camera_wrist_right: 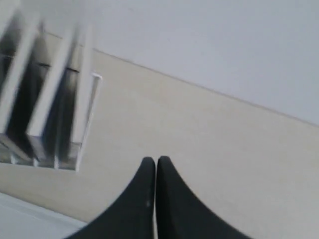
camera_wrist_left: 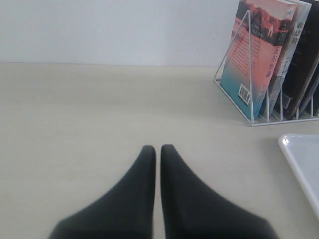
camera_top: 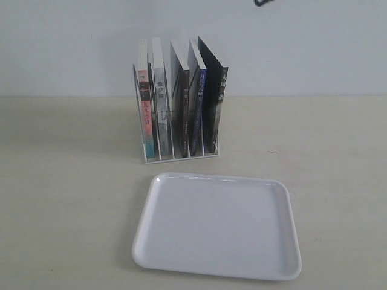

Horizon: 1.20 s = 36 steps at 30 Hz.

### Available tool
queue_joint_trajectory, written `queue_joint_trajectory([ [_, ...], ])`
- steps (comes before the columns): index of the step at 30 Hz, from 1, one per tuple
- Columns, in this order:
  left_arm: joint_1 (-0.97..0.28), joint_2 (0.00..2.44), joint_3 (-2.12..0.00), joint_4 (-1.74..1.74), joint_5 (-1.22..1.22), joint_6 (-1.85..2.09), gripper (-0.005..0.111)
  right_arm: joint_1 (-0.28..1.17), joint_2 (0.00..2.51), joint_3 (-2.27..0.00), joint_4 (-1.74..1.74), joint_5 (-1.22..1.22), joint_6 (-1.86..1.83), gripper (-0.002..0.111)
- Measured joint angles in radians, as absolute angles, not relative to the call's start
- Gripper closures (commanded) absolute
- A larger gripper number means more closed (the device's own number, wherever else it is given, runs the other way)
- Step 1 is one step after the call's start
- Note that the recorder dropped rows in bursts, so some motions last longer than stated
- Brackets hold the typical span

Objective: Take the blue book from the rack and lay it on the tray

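The white wire rack stands upright at the middle of the table and holds several books. The blue book is in the fourth slot from the left, its blue spine with white characters facing me. The white tray lies flat in front of the rack with nothing on it. My left gripper is shut and holds nothing, hovering over bare table left of the rack. My right gripper is also shut on nothing, off to the side of the blurred rack.
A pink-spined book fills the leftmost slot and a black book the rightmost, right beside the blue one. A dark bit of an arm shows at the exterior view's top edge. A pale wall stands behind the table.
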State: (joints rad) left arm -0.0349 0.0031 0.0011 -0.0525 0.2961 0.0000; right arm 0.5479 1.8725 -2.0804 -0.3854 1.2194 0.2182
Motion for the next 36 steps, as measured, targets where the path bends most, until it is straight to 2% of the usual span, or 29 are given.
queue_joint_trajectory([
  [5, -0.035, 0.003, 0.001, -0.052, 0.296, 0.0, 0.103, 0.472, 1.879, -1.91, -0.322, 1.118, 0.22, 0.108],
  [10, -0.035, 0.003, 0.001, -0.052, 0.296, 0.0, 0.103, 0.459, 1.905, -1.876, -0.145, 0.93, 0.175, 0.106],
  [12, -0.035, 0.003, 0.001, -0.052, 0.296, 0.0, 0.103, 0.459, 1.905, -1.875, -0.07, 0.868, 0.128, 0.096],
  [15, -0.035, 0.003, 0.001, -0.052, 0.296, 0.0, 0.103, 0.459, 1.905, -1.875, 0.02, 0.832, 0.044, 0.071],
  [17, -0.035, 0.003, 0.001, -0.052, 0.296, 0.0, 0.103, 0.459, 1.905, -1.875, 0.062, 0.823, 0.008, 0.063],
  [36, -0.035, 0.003, 0.001, -0.052, 0.296, 0.0, 0.103, 0.459, 2.007, -1.874, 0.084, 0.747, -0.017, 0.066],
])
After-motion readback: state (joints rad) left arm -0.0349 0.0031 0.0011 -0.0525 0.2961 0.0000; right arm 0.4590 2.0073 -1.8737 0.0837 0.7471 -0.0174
